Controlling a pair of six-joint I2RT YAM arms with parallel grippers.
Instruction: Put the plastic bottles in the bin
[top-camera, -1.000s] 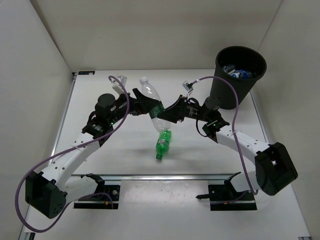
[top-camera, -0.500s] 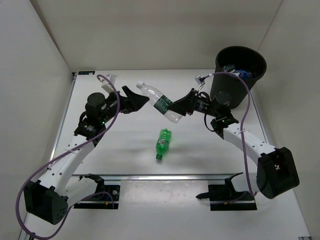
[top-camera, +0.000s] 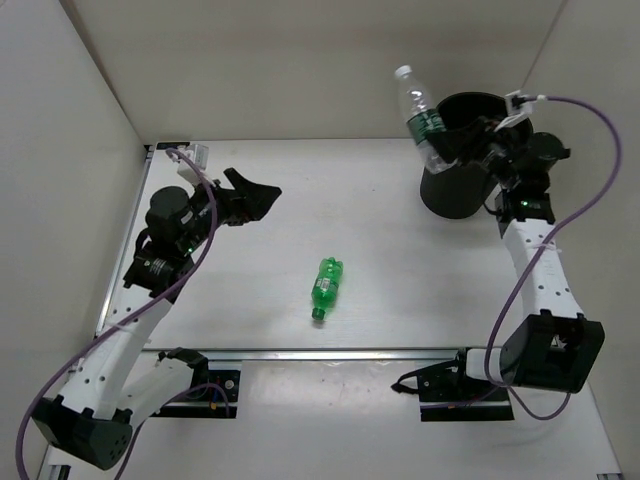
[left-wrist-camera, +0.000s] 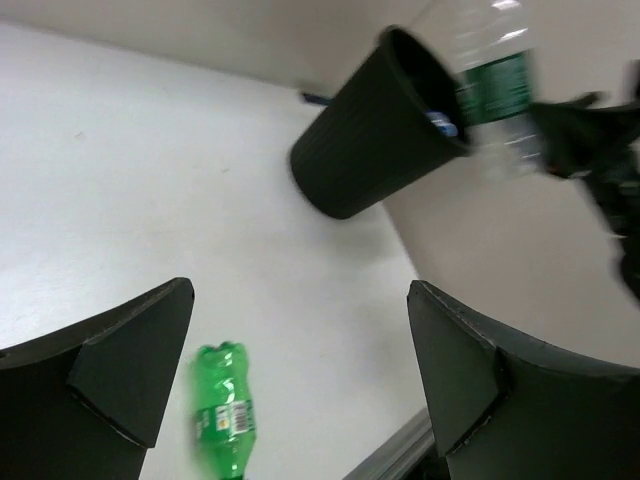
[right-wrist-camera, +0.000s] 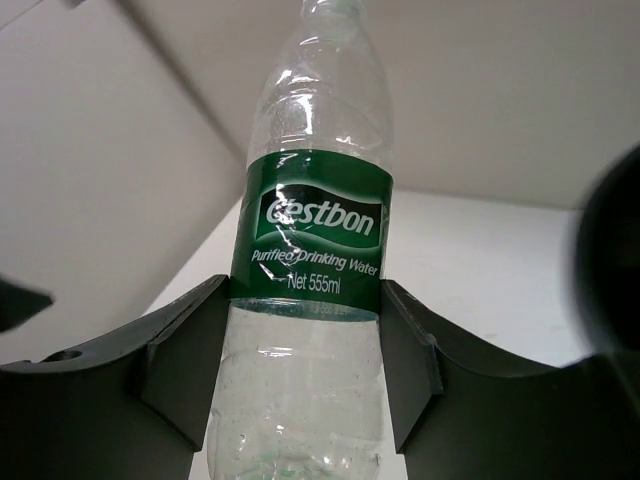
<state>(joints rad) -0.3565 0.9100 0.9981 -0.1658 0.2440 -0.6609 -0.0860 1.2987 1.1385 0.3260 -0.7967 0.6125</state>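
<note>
My right gripper (top-camera: 452, 152) is shut on the clear bottle with a dark green label and white cap (top-camera: 421, 118), holding it upright at the left rim of the black bin (top-camera: 470, 200). In the right wrist view the bottle (right-wrist-camera: 315, 300) fills the space between the fingers (right-wrist-camera: 180, 360). My left gripper (top-camera: 258, 190) is open and empty above the table's left part. The translucent green bottle (top-camera: 324, 287) lies on the table's middle; it also shows in the left wrist view (left-wrist-camera: 225, 420) between the open fingers, far below. Something blue lies inside the bin.
White walls close in the table (top-camera: 300, 200) on the left, back and right. The bin stands in the back right corner, seen in the left wrist view (left-wrist-camera: 375, 140) too. A metal rail (top-camera: 320, 352) runs along the table's near edge.
The right gripper has carried the green-label bottle up and right from the table's middle to the bin's rim. The left gripper stayed open and drew back to the left.
</note>
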